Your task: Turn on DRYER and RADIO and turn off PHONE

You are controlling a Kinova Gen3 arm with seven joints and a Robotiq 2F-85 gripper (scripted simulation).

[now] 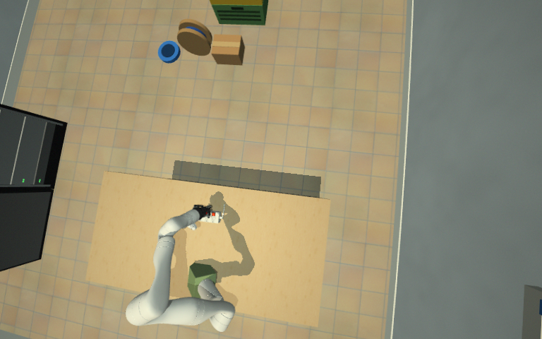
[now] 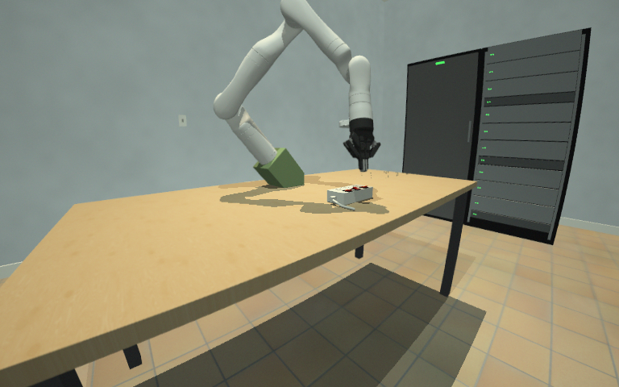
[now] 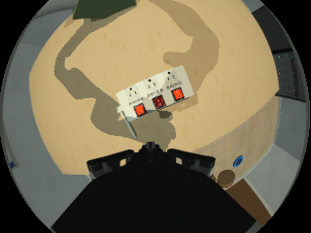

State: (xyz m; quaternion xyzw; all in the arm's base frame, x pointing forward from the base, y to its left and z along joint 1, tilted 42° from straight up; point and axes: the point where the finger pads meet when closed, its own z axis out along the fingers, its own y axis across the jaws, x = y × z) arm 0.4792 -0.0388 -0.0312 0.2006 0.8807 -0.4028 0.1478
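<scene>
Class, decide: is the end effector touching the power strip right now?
Apart. The exterior view shows the shut end effector hanging above the power strip, with the wall and the table visible in the gap between them.

Even, fairly bright light falls from above and to one side, throwing a hard-edged shadow of the arm point(image 2: 255, 59) across the table point(image 2: 136, 255) and a dark patch on the floor point(image 2: 319, 328) beneath. No glare. The wrist view is a fisheye circle, bent at its rim, rather coarse and soft.
</scene>
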